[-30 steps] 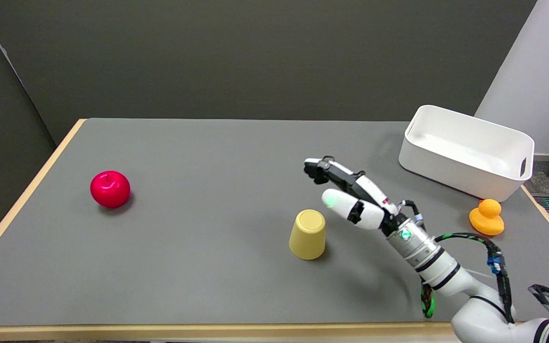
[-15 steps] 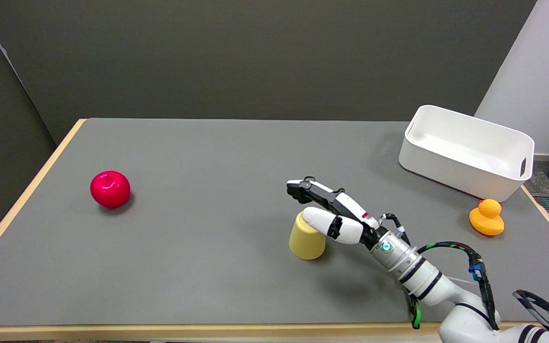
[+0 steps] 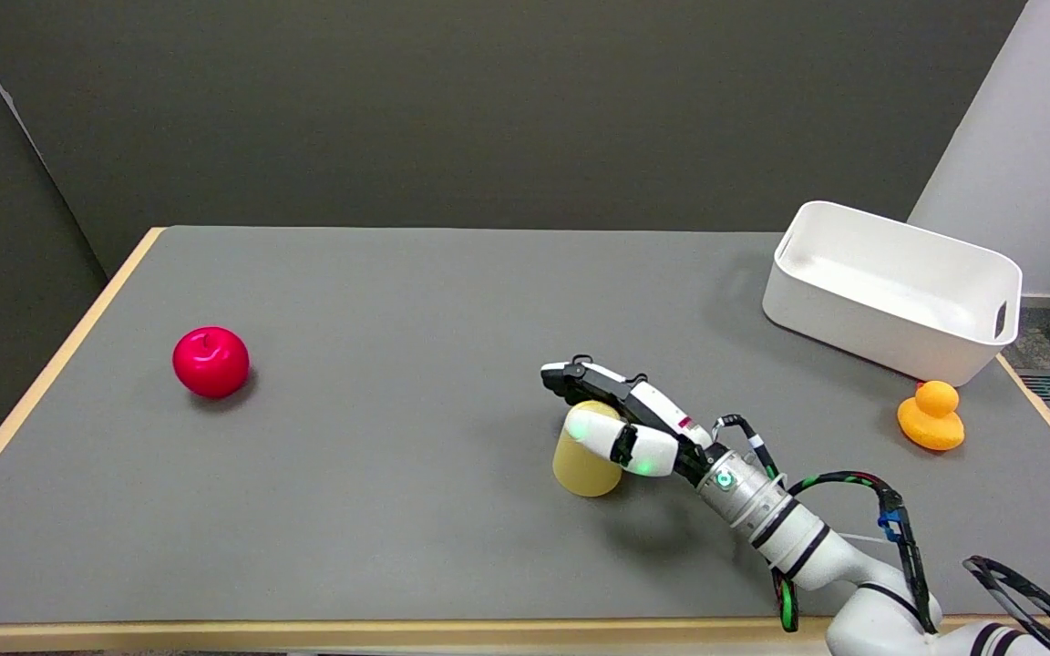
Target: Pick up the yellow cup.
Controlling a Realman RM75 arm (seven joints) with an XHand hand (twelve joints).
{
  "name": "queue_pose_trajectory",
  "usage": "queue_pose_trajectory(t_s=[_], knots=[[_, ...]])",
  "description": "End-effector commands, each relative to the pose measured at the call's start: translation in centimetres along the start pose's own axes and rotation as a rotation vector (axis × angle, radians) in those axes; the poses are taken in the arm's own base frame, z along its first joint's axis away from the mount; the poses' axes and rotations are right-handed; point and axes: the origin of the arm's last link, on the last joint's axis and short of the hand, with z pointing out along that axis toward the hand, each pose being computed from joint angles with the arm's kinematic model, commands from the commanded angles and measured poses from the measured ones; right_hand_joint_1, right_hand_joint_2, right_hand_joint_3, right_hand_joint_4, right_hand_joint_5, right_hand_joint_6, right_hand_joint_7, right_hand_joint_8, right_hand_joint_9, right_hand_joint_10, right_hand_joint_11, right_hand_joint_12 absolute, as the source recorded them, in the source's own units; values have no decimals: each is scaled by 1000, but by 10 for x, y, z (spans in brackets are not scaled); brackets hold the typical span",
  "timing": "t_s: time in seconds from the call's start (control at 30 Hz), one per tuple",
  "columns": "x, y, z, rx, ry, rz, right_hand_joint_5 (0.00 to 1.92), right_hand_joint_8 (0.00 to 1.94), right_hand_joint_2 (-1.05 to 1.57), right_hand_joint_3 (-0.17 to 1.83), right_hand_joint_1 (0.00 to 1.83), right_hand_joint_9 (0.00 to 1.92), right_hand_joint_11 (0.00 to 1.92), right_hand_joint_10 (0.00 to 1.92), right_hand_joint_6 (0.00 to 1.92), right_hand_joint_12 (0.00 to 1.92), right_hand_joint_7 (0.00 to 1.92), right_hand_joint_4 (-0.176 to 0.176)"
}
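Yellow cup [image 3: 582, 465] stands upside down on the counter [image 3: 397, 301], base up, a little right of centre and toward the near edge. Right hand [image 3: 621, 424] is draped over its top. The white thumb lies across the near upper side, and the black-and-white fingers [image 3: 580, 380] arch over the far side of the base. Contact on the far side is hidden, so I cannot tell whether the fingers are pressing the wall or only cupped around it. The grip looks partly formed, not firm.

Progress, as a judgement:
- Reach: done, since the hand is at the cup.
- Enclosing the cup: under way.
- Squeeze and lift: not yet done. The cup's rim sits flat on the counter with its shadow tight beneath it.

Materials and shapes:
- Cup: matte pale yellow, probably plastic, a smooth tapered cone, narrower at the upturned base and wider at the rim below. The taper may let it slip downward out of a loose hold.
- Counter: flat grey matte top with a light wood edge band.
- Hand: hard glossy white shells over black segments, with a green light at the wrist.

Others, all well apart from the cup:
- 1 glossy red apple [image 3: 211, 362], far left.
- 1 white rectangular bin [image 3: 890, 292] with rounded corners, at the back right.
- 1 orange rubber duck [image 3: 931, 416], just beside the bin's near corner.
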Motion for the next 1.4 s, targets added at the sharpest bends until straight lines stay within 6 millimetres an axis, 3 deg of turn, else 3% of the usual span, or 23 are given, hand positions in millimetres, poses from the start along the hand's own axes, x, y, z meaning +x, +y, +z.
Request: queue_pose_trajectory(t_s=[0.03, 0.2, 0.27, 0.33, 0.4, 0.57, 0.77, 0.9, 1.0, 1.13, 1.27, 1.33, 1.4], knots=[[-5, 7, 6, -18, -16, -19, 234, 363, 631, 807, 345, 166, 11, 751, 442, 1146, 298, -54], [-2, 4, 10, 0, -35, -65, 125, 363, 552, 940, 412, 49, -1, 655, 427, 967, 134, -55], [-2, 3, 10, 4, -41, -76, 49, 379, 545, 975, 710, 2, -1, 569, 438, 834, 41, -62], [0, 3, 10, 4, -45, -84, 31, 247, 542, 971, 812, 2, 6, 403, 353, 769, 42, -64], [0, 3, 10, 2, -45, -86, 18, 171, 545, 949, 778, -1, 0, 283, 232, 704, 4, -63], [1, 5, 9, -4, -46, -89, -1, 74, 554, 920, 788, -1, -1, 158, 160, 608, -1, -64], [1, 7, 9, -15, -48, -91, -1, 72, 575, 880, 798, -1, -1, 142, 146, 597, -1, -65], [1, 7, 10, -15, -46, -98, 20, 301, 572, 964, 883, -1, -1, 375, 200, 784, 44, -83], [2, 7, 11, -21, -45, -99, 100, 378, 652, 1029, 972, 138, 47, 647, 355, 1061, 242, -103], [4, 5, 12, -17, -39, -119, 236, 438, 721, 990, 1167, 300, 181, 795, 463, 1239, 391, -116], [6, 5, 13, -19, -28, -140, 313, 724, 836, 919, 1175, 466, 393, 1010, 945, 1470, 536, -106], [7, 5, 14, -19, -21, -137, 357, 852, 835, 911, 1186, 515, 446, 1071, 1086, 1518, 578, -107], [8, 5, 14, -19, -17, -137, 432, 1217, 1109, 418, 1147, 579, 519, 1139, 1527, 1593, 691, -103]])
